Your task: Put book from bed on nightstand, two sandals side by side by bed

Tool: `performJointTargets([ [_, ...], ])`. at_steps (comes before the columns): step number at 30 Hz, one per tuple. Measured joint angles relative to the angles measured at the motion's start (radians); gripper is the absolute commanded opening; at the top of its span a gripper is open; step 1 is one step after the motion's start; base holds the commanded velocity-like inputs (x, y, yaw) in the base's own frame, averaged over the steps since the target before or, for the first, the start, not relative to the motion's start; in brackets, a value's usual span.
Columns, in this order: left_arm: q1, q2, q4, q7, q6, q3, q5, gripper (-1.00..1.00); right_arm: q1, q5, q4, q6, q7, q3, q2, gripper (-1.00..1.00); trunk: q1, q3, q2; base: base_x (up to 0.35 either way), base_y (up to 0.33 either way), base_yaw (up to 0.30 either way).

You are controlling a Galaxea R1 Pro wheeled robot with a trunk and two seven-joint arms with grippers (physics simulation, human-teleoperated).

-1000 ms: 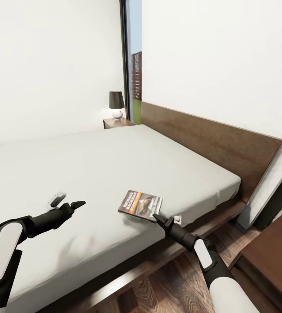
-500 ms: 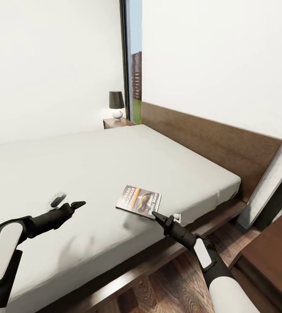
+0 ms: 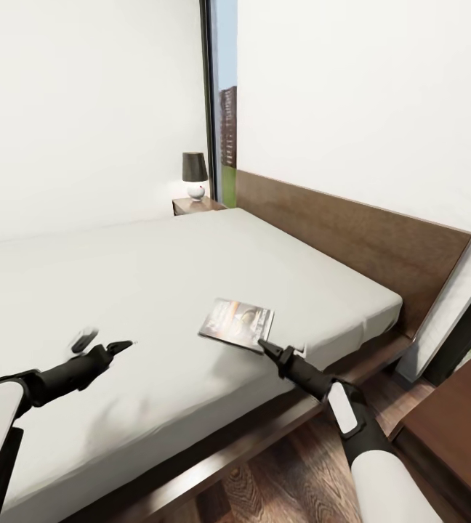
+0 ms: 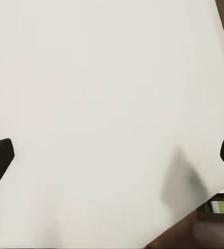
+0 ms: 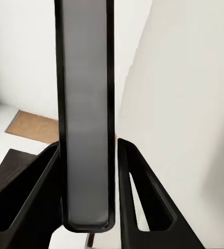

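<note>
One bed (image 3: 155, 283) is lying under both arms, its flat off-white mattress smooth, its headboard brown wood. One dark nightstand (image 3: 450, 421) is standing beside it. One thin book (image 3: 237, 323) is tilting above the mattress, pinched edge-on by the right gripper (image 3: 267, 348). The left gripper (image 3: 103, 343) is hovering with fingers spread, holding nothing.

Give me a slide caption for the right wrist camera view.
Right gripper shut on the book's edge, seen end-on.
</note>
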State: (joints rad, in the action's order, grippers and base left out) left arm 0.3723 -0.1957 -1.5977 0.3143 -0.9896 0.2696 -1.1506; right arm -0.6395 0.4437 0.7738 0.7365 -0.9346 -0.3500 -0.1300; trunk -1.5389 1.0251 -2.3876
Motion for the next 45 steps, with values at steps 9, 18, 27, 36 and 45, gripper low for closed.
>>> performJointTargets([
  [9,-0.105,-0.01,-0.008,-0.064,-0.003,0.094,-0.002,1.0,-0.019,0.011,0.251,0.288,0.191,0.009,-0.001,-1.0,0.0,-0.003,0.0,0.0,0.0,0.061],
  [18,-0.15,-0.015,-0.009,-0.157,-0.005,0.132,0.0,1.0,-0.01,0.005,0.433,0.307,0.218,0.187,0.0,-1.0,0.0,-0.012,0.0,0.0,0.0,0.193],
  [27,-0.156,-0.013,-0.007,-0.158,-0.001,0.128,0.005,1.0,-0.01,0.006,0.463,0.306,0.222,0.249,-0.001,-1.0,0.0,-0.022,0.0,0.0,0.0,0.206],
  [36,-0.157,-0.011,-0.005,-0.159,0.001,0.126,0.006,1.0,-0.01,0.006,0.464,0.306,0.224,0.26,-0.001,-1.0,0.0,-0.032,0.0,-0.037,-0.004,0.171],
  [45,-0.157,-0.013,-0.007,-0.161,0.001,0.127,0.006,1.0,-0.01,0.003,0.475,0.305,0.222,0.262,0.0,-1.0,0.0,-0.044,0.0,-0.244,-0.05,0.177],
])
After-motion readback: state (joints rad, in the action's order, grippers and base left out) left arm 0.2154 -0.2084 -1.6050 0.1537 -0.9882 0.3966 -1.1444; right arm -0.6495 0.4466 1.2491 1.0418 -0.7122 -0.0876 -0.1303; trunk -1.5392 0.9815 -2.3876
